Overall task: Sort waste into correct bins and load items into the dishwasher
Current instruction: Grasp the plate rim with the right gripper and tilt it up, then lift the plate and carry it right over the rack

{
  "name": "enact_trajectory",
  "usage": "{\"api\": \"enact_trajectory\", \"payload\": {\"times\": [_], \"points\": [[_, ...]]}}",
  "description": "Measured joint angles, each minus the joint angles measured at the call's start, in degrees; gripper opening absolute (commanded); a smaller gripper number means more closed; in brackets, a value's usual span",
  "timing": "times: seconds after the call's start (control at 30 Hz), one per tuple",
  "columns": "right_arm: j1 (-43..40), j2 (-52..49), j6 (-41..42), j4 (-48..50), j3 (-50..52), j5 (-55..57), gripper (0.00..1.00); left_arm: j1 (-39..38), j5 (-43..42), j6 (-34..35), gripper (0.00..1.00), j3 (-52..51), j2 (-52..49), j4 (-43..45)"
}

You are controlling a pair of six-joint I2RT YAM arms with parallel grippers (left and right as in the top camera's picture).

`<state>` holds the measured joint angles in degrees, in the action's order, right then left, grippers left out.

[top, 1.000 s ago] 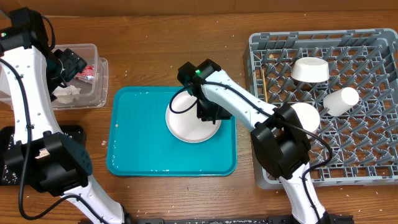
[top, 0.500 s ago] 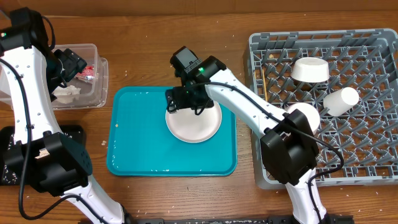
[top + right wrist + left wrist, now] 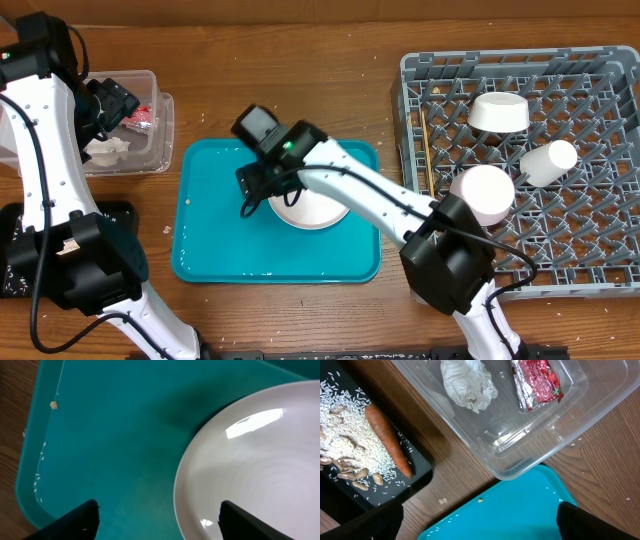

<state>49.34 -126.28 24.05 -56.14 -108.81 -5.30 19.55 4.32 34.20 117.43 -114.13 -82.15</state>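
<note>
The plate (image 3: 260, 460) could be shoved across the teal tray (image 3: 110, 435) if its rim is missed by the open, empty right gripper (image 3: 160, 515).

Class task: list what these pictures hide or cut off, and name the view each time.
1. Plate: overhead, the right arm covers its upper left part; right wrist view, the frame edges crop it.
2. Black tray: overhead, the left arm hides most of it.
3. Chopsticks: overhead, too thin to count.
</note>
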Motion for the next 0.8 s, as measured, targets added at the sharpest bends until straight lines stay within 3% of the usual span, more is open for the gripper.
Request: {"api": "enact_trajectory", "payload": {"times": [0.2, 0.47, 0.57, 0.67, 0.8], "points": [[0.7, 0.0, 2.4, -0.9, 1.4, 4.0, 0.88, 0.0, 0.0, 0.0, 1.00, 0.0, 0.0, 0.0], [-6.5, 0.0, 7.6, -10.9, 1.4, 10.5, 0.88, 0.0, 0.0, 0.0, 1.00, 0.0, 0.0, 0.0], [-11.6, 0.0, 8.0, -12.1, 1.4, 10.7, 0.76, 0.0, 0.0, 0.0, 1.00, 0.0, 0.0, 0.0], [-16.0, 0.0, 8.3, -12.4, 1.7, 10.0, 0.57, 0.0, 0.0, 0.0, 1.00, 0.0, 0.0, 0.0], [-18.2, 0.1, 8.5, -8.5, 7.0, 8.0, 0.55, 0.0, 0.0, 0.0, 1.00, 0.0, 0.0, 0.0]]}}
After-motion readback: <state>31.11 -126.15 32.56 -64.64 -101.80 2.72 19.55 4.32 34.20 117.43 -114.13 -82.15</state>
